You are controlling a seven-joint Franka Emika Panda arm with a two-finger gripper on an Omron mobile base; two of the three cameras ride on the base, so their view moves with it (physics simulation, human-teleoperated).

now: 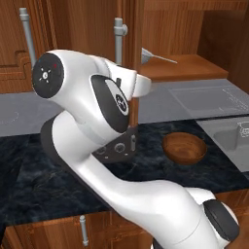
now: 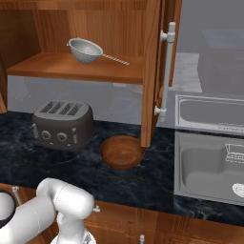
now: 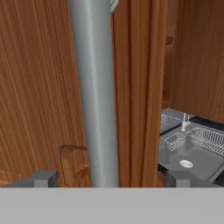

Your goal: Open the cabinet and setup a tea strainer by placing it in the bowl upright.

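Gripper [image 3: 105,179] seen spread wide in hand view, finger tips at bottom left and bottom right, silver door handle [image 3: 94,92] running up frame centre between them, not clamped. Cabinet [image 2: 151,71] door swung open, seen edge-on at centre right of right base view. Strainer [image 2: 86,50] lying on shelf [image 2: 76,69], upper left of that frame, well apart from gripper. Bowl [image 2: 122,151] on dark counter [image 2: 157,178], lower centre, beside toaster [image 2: 63,124].
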